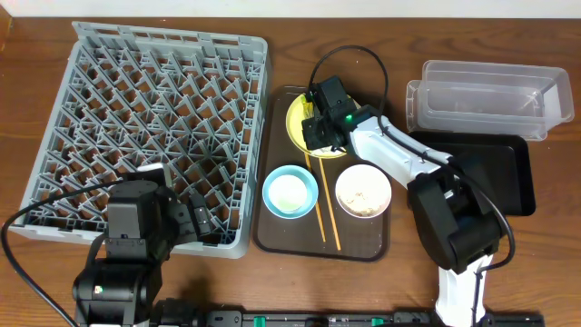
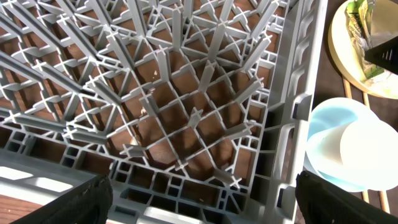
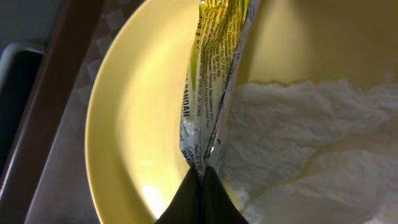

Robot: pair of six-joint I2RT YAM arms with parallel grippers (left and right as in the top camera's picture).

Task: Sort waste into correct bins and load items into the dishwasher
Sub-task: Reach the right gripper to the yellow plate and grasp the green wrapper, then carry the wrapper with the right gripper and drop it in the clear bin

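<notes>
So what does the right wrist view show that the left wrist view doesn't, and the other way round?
Only the right wrist view: a crumpled white napkin beside the wrapper. Only the left wrist view: the grey dish rack with its peg lattice, the light blue bowl next to it, and the open left gripper. Both: the yellow plate, the wrapper over it, and the right gripper at the wrapper.

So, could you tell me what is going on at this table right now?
The right gripper is shut on the wrapper at the yellow plate, beside the napkin. The left gripper hangs open and empty over a corner of the dish rack. Nothing is loaded; the blue bowl, white bowl and chopsticks lie on the brown tray. The clear tub looks empty.
</notes>
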